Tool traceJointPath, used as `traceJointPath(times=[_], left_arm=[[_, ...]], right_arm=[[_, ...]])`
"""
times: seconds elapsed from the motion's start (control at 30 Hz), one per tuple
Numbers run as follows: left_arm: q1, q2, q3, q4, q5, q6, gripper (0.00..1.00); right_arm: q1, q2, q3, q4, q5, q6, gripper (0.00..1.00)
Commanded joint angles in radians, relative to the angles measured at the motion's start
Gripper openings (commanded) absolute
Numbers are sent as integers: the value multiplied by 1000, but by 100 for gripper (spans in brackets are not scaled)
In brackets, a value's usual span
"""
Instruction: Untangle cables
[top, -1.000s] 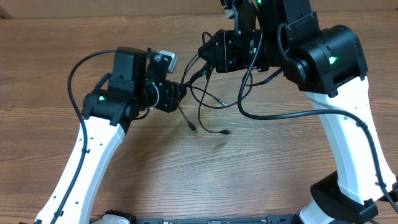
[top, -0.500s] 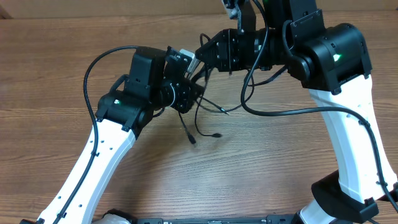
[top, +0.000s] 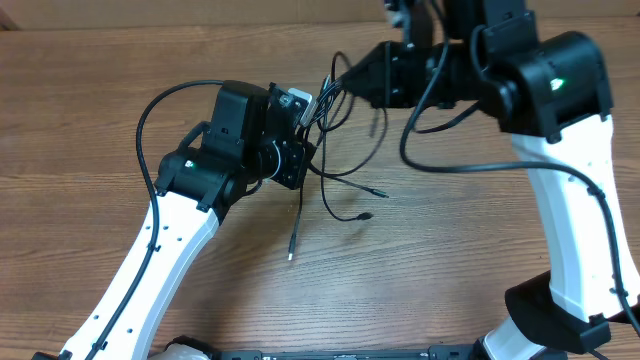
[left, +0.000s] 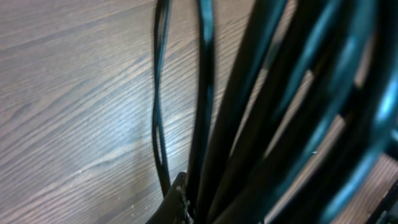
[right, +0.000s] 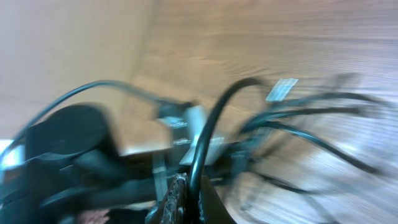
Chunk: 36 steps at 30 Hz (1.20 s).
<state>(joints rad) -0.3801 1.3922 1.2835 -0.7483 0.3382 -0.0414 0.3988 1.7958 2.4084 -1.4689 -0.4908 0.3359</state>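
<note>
left gripper (top: 308, 148) jaws closed on the cables (top: 296, 228) | right gripper (top: 345, 80) jaws closed on the same bundle | 3 loose ends trail over the table (top: 450, 270) | bare wood in front; back edge near right gripper

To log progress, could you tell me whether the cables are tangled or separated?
Tangled: the cables bunch in one knot between the left gripper and right gripper, loose ends trailing.

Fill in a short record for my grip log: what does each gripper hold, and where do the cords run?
left gripper: shut on the thin black cables with small plug ends
right gripper: shut on the same bundle
cables: strung between both grippers, loose ends trailing toward the brown wooden table
tangle: not yet separated
</note>
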Motion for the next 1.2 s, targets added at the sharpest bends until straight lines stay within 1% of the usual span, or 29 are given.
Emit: traceJointPath(times=[0.0, 0.17, 0.3, 0.47, 0.57, 0.7, 0.73, 0.8, 0.83, 0.9, 1.0, 1.03, 1.17], left_arm=[[-6, -14, -3, -15, -39, 8, 5], [-6, -15, -3, -18, -39, 8, 4], [-6, -27, -3, -31, -39, 8, 4], [-6, -75, -3, -42, -46, 11, 5], [-6, -119, -3, -56, -76, 11, 5], [-6, -190, -3, -67, -107, 12, 5], [-6, -204, -3, -66, -108, 12, 5], [-6, -231, -3, -66, -108, 13, 7], [-6, -241, -3, -66, -108, 13, 7], [-6, -254, -3, -69, -107, 12, 7], [-6, -263, -3, -70, -100, 12, 7], [-6, -263, -3, -70, -100, 12, 8], [-6, -262, -3, -67, -55, 12, 9]], right_arm=[[-62, -30, 34, -25, 143, -38, 4], [-162, -30, 34, -68, 179, -134, 4], [-237, -30, 34, -115, 314, -193, 4], [-328, -30, 34, -130, 374, -210, 4], [-393, -30, 34, -130, 422, -206, 4], [-484, -30, 34, -128, 401, -177, 4], [-497, -30, 34, -129, 365, -182, 4], [-513, -30, 34, -137, 203, -258, 4], [-512, -30, 34, -145, 119, -305, 15], [-509, -30, 34, -170, -26, -388, 70], [-492, -30, 34, -217, -156, -466, 84], [-484, -30, 34, -225, -188, -478, 87], [-420, -31, 32, -225, -229, -476, 87]])
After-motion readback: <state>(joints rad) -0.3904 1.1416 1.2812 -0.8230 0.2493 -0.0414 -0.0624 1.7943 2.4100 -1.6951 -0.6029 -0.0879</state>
